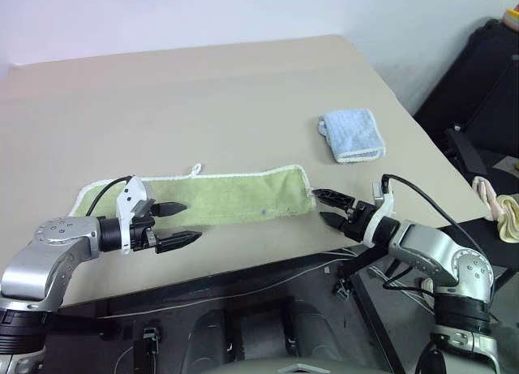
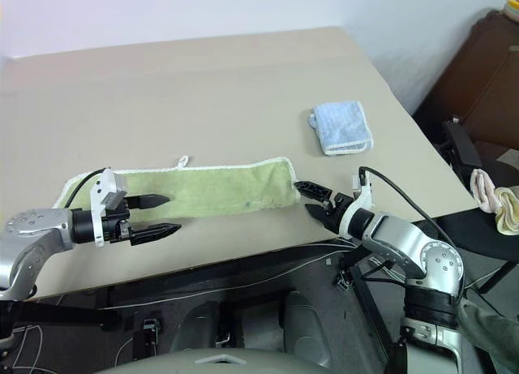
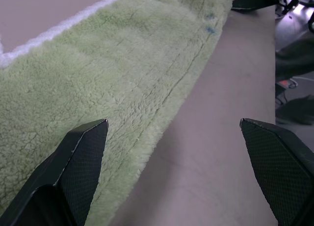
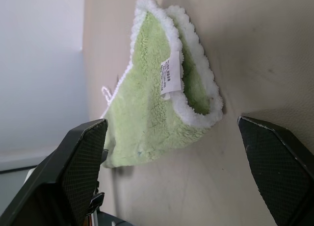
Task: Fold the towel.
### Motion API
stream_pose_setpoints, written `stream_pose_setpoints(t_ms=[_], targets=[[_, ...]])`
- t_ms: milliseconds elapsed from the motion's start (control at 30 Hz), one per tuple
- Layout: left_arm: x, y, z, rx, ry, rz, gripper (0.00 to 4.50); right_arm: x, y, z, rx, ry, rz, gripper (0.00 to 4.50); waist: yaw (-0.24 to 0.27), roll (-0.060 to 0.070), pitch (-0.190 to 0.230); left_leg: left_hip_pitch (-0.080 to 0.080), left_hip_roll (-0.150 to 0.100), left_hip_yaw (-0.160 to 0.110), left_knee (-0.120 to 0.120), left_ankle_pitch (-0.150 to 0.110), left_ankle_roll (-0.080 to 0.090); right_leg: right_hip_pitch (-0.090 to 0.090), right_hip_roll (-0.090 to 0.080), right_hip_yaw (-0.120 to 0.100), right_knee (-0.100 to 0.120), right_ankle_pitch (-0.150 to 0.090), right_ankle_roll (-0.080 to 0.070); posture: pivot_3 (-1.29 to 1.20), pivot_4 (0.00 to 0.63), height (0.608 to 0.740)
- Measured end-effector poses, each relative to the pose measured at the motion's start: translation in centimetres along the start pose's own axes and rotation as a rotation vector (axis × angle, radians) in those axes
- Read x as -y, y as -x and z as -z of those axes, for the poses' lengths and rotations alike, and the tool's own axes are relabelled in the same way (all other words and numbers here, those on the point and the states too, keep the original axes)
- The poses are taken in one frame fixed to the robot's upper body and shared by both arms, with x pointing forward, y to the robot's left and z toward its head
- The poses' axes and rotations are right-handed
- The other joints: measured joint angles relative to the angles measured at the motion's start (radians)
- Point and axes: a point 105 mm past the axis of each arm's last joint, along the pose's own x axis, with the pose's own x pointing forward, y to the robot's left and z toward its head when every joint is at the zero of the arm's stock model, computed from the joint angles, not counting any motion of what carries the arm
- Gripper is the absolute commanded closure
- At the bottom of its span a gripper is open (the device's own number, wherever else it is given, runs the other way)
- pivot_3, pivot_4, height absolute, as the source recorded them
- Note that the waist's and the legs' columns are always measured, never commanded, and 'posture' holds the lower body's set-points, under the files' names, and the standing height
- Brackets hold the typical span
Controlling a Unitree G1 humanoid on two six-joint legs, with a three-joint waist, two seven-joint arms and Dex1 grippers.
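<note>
The towel (image 1: 195, 197) lies lengthwise across your front, one short end just ahead of the right gripper, the near long edge under the left gripper (image 1: 180, 224), both spread and empty

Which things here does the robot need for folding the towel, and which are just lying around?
For the job:
- green towel, already folded into a long strip on the table
- left gripper, open over the near long edge
- right gripper, open at one short end

Just lying about:
- small blue towel, folded, farther back
- cream cloth off the table's right side
</note>
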Motion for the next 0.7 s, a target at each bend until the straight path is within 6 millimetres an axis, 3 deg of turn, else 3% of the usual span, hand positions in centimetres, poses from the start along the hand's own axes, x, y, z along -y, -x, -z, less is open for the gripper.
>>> stream_pose_setpoints(t_ms=[533,633,700], targets=[[0.2,-1.0,0.1,0.007,-0.013,0.016,0.0,-1.3,-2.1,-0.2,-0.05,-0.009,-0.017,0.01,-0.002,0.0,0.0,-0.002,0.003,0.001,-0.002,0.0,0.0,-0.005,0.001,0.002,-0.001,0.001,-0.002,0.0,0.15,0.74],[0.1,-1.0,0.2,0.001,-0.021,0.01,0.0,-1.1,-2.2,-0.2,-0.053,-0.015,-0.009,0.64,-0.002,0.0,0.0,-0.002,0.003,0.001,-0.002,0.0,0.0,-0.005,0.001,0.002,-0.001,0.001,-0.002,0.0,0.15,0.74],[0.0,-1.0,0.3,0.0,-0.027,0.004,0.0,-0.8,-2.2,-0.1,-0.053,-0.022,0.005,1.3,-0.001,0.0,0.0,-0.003,0.003,0.001,-0.002,0.0,0.0,-0.005,0.001,0.002,-0.002,0.001,-0.002,0.0,0.15,0.74]])
